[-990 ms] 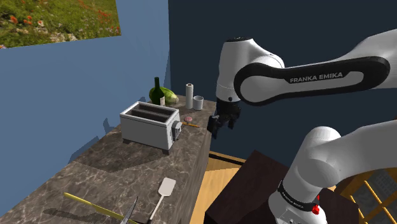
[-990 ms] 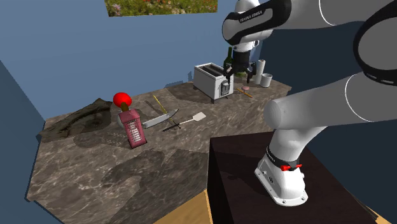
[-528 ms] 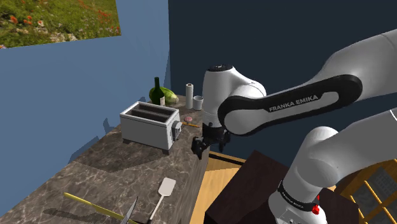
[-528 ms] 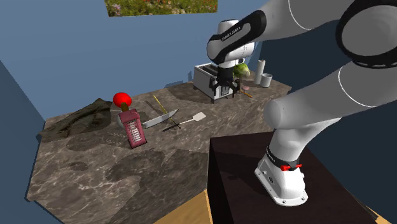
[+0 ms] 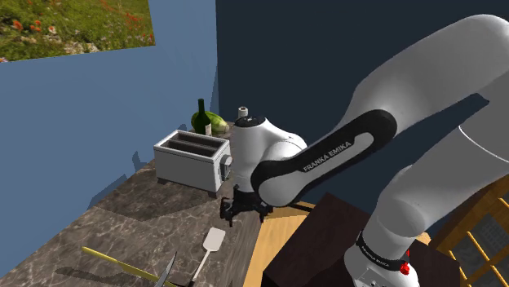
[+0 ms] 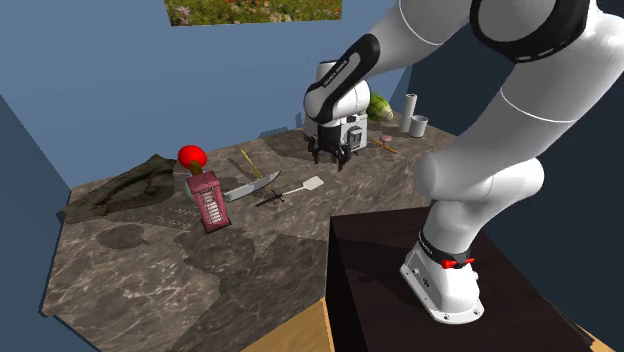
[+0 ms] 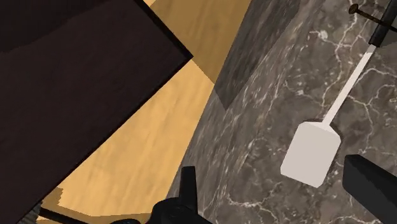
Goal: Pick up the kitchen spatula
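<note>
We see a white arm built of thick, rounded links, with black bands at its joints. One band carries white lettering, FRANKA EMIKA. At five o'clock in the shoulder view, the base wears a black ring with a small red mark. The gripper is all black, its two fingers squared and blocky.

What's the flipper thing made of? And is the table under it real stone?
The spatula is plain matte white, blade and thin shaft, with a dark handle. It could be plastic or painted metal; I can't tell which. The countertop looks like dark marble: grey-brown with pale branching veins.
</note>
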